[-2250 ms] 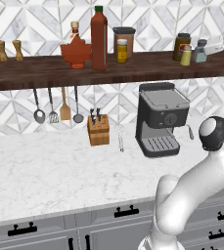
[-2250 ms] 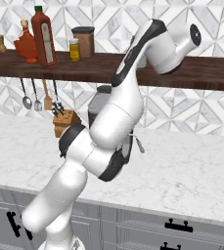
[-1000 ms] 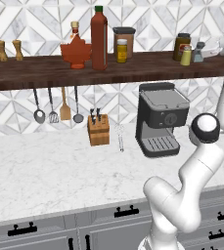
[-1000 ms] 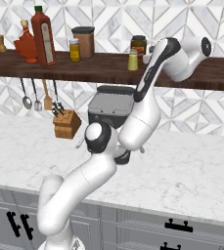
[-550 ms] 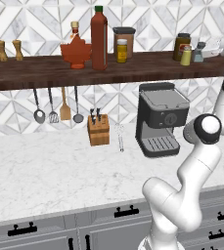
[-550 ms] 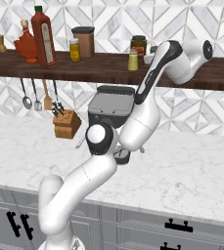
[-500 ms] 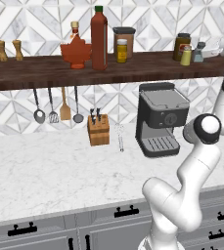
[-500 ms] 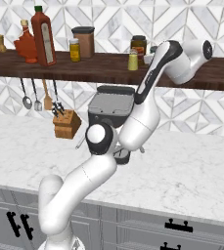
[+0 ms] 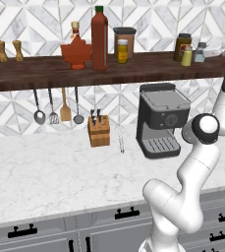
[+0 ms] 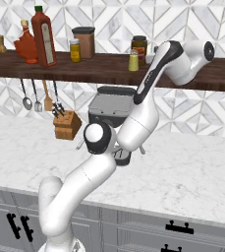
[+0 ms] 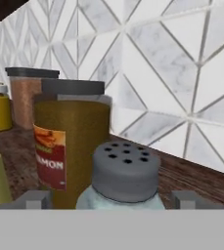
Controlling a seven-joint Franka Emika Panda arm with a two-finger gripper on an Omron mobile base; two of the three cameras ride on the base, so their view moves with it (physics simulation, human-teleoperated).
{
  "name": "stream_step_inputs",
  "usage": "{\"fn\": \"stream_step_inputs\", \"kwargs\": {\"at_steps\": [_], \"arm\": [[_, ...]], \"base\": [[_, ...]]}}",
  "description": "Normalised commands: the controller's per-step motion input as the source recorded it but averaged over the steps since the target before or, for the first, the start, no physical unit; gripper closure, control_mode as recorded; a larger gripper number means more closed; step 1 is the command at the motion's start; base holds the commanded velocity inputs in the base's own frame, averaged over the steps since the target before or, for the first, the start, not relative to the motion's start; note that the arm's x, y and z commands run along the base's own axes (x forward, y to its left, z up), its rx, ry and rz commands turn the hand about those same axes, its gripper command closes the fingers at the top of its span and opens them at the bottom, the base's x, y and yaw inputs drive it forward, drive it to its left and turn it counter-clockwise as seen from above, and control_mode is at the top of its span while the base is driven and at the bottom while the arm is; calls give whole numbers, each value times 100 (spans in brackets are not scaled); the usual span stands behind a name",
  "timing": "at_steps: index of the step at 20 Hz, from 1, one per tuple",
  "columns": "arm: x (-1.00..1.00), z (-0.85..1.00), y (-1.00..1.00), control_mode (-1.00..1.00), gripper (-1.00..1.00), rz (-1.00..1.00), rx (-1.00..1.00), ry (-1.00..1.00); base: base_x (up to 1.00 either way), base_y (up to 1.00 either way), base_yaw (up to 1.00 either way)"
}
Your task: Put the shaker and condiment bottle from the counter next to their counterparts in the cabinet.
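On the long dark-brown wooden shelf [image 9: 109, 71], far right: tiny pale blue-grey glass shaker [image 11: 124, 178] with dark grey cap, between parted end effector [image 11: 111, 200] fingertips [image 11: 33, 199], beside yellow-green shaker [image 9: 186, 55].

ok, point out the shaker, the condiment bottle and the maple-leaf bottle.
shaker [image 11: 125, 171], hand view, dark grey cap.
condiment bottle [image 9: 99, 42], left base view, dark-red body.
maple-leaf bottle [image 9: 76, 52], left base view, red leaf body.

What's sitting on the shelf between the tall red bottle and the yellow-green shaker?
In the left base view, a brown canister and small yellow jar stand between the condiment bottle and yellow-green shaker.
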Motion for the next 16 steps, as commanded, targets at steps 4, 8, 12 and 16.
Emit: {"fn": "stream_step_inputs", "kwargs": {"at_steps": [4, 8, 12, 16], "arm": [[0, 38, -38, -100, -100, 0, 0, 8], [0, 43, -30, -100, -100, 0, 0, 6], [0, 37, -35, -100, -100, 0, 0, 6], [-12, 25, -48, -100, -100, 0, 0, 6]], "base": [[0, 0, 0], [0, 0, 0], [0, 0, 0], [0, 0, 0]]}}
